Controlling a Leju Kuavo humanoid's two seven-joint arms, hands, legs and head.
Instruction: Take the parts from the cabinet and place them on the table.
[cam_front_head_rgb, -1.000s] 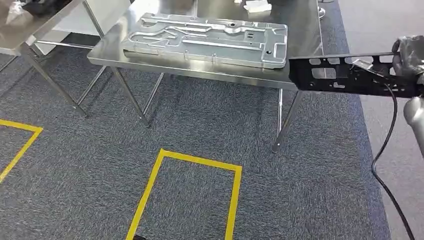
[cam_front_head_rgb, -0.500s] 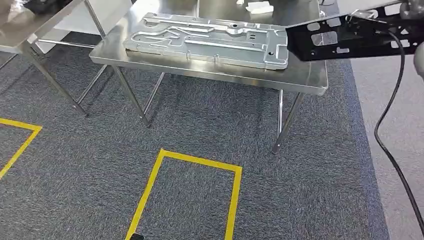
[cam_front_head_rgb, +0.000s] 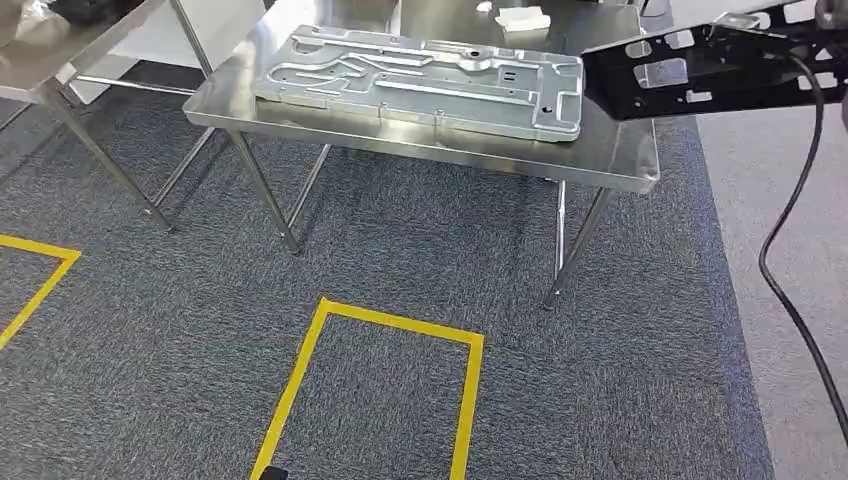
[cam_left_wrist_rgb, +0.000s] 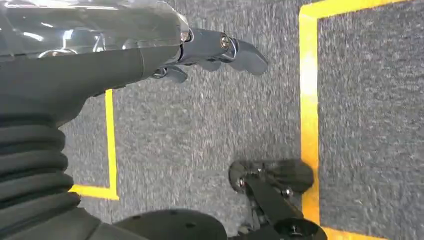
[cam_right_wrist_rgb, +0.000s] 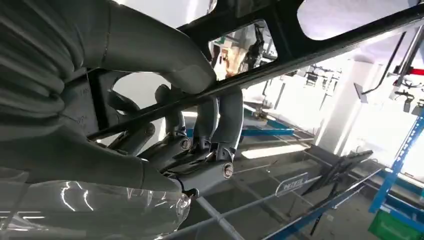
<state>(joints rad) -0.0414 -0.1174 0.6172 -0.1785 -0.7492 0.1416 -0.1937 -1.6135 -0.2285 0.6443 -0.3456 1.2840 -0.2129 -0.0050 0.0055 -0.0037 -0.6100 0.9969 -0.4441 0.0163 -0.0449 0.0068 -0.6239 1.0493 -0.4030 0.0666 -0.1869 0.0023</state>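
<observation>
A black perforated metal part (cam_front_head_rgb: 690, 70) hangs tilted over the right end of the steel table (cam_front_head_rgb: 420, 150), its left end close to a large silver stamped panel (cam_front_head_rgb: 420, 80) lying flat on the tabletop. My right hand (cam_right_wrist_rgb: 190, 125) grips this black part (cam_right_wrist_rgb: 310, 47), fingers wrapped around one of its bars. Whether the part touches the tabletop I cannot tell. My left hand (cam_left_wrist_rgb: 215, 50) hangs over the grey carpet with its fingers stretched out and nothing in it.
A second steel table (cam_front_head_rgb: 60, 60) stands at the far left. A yellow tape rectangle (cam_front_head_rgb: 400, 330) marks the carpet in front. A black cable (cam_front_head_rgb: 790, 250) dangles at the right over lighter floor. A small white object (cam_front_head_rgb: 520, 15) lies at the table's far side.
My right hand has lifted the black part from beside the table's right front edge up and over its right end. Over the last half second it has hardly moved.
</observation>
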